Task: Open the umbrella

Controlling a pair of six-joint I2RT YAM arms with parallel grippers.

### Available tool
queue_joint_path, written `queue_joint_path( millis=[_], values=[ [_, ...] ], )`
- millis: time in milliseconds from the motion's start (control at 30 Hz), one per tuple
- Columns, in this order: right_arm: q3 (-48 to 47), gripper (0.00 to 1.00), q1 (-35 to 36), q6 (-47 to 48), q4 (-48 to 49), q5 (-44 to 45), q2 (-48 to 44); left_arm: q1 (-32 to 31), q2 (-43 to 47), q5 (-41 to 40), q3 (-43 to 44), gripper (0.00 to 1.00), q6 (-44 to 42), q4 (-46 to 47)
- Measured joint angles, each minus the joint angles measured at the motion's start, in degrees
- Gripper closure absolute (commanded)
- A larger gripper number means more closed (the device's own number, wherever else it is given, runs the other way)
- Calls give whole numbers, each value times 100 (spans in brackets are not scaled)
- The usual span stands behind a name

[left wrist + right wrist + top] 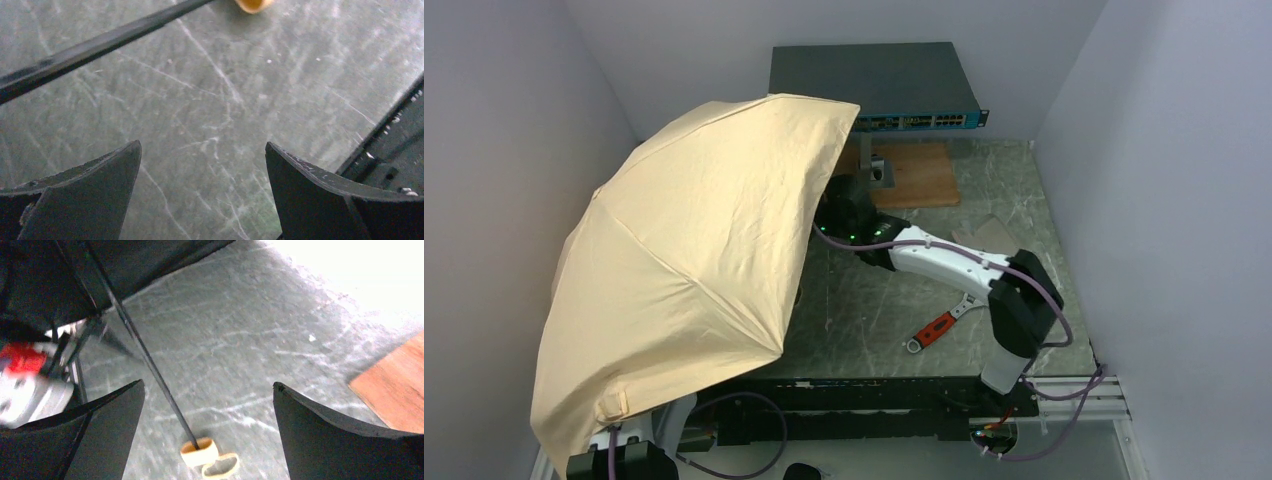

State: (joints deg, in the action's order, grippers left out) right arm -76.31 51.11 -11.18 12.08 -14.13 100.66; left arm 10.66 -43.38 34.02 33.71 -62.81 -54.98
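The umbrella is open and lies on its side over the left half of the table, its peach canopy facing the camera. My left gripper is open and empty above the stone top, hidden under the canopy in the top view. The black shaft crosses ahead of it, with the cream handle at the frame's top edge. My right gripper is open and empty at the canopy's right edge. Below its jaws I see the shaft, the cream handle with its loop, and the black lining.
A red-handled wrench lies on the table near the right arm. A wooden board with a small grey block sits at the back, under a network switch. Walls close in both sides. The black front rail shows at right.
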Motion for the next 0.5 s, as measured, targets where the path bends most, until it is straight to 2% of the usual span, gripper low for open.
queue_joint_path(
  millis=[233, 500],
  values=[
    [1056, 0, -466, 828, -817, -328, -1316, 0, -74, -415, 345, 0, 962, 752],
    [2337, 0, -588, 1821, -1606, -328, -2903, 0, 0, -1097, 264, 0, 1102, 1261]
  ],
)
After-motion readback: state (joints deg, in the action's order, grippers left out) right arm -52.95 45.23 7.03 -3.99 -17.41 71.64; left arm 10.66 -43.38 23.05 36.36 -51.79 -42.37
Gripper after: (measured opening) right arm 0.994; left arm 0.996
